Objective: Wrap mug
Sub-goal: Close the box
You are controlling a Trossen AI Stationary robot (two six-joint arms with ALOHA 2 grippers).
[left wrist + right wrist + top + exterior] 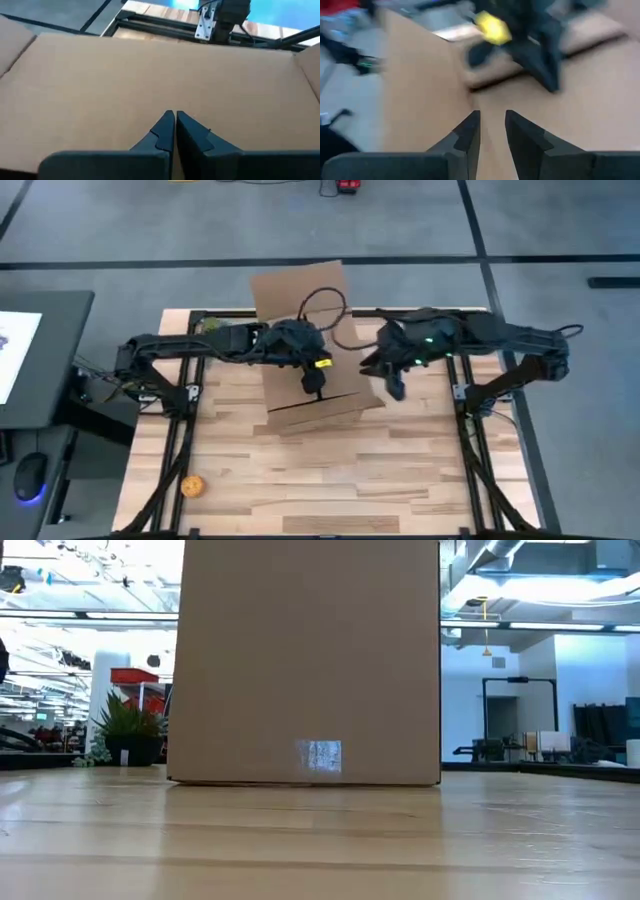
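light wooden plank table (320, 840) fills the foreground of the low view, with a plain brown cardboard box (305, 660) standing on it and blocking the middle of that view; small pale label (320, 756) low on its near face. seen from above, same box (318, 405) sits near the table's centre, one brown flap (298, 288) raised toward the far edge. left gripper (313, 383) reaches from the left over the box top, yellow tag (322, 363) on its wrist. in the left wrist view, its two dark fingers (161, 131) pressed together, nothing between them, tips just above the flat cardboard. right gripper (392, 383) hangs at the box's right edge, beside a folded flap. right wrist view blurred; its fingers (470, 131) stand a little apart with a narrow gap, nothing held, cardboard under them, left arm with yellow tag beyond. mug itself not visible in any view; cannot tell where it is. small orange round object (192, 486) lies near the table's front left corner, well apart from the box. green potted plant (128, 730) stands on the table, at its far left corner.
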